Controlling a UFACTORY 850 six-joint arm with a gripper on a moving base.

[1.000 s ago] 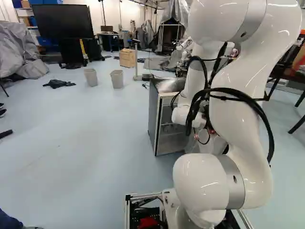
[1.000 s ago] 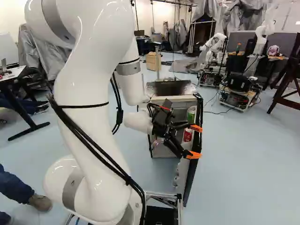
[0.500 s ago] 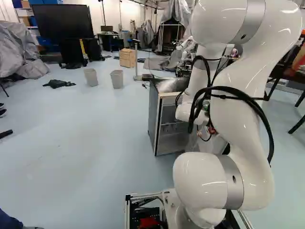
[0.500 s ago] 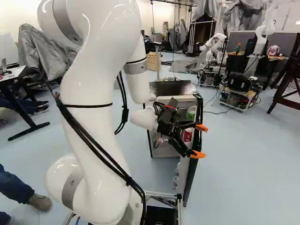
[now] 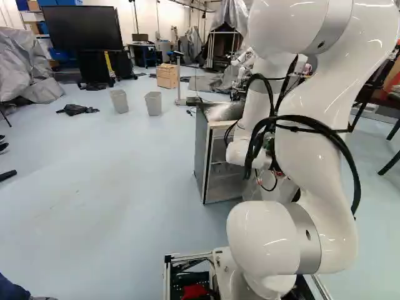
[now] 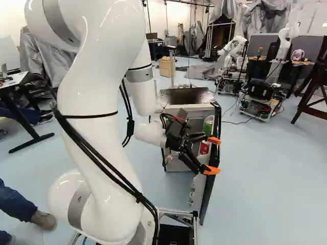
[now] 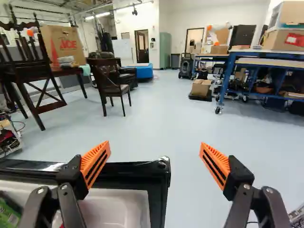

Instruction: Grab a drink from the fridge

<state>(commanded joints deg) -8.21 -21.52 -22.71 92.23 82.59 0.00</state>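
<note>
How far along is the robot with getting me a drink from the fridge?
Only partway: the fridge door stands open, showing a green drink and a red one inside it. In hand: nothing; the gripper is open by the door's edge. Left: reaching in, gripping a drink and lifting it out.

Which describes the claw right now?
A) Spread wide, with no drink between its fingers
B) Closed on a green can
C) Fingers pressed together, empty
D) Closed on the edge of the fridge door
A: in the wrist view the claw has its two fingers far apart, one seen against the fridge door, the other beyond it, and no drink between them.
</note>
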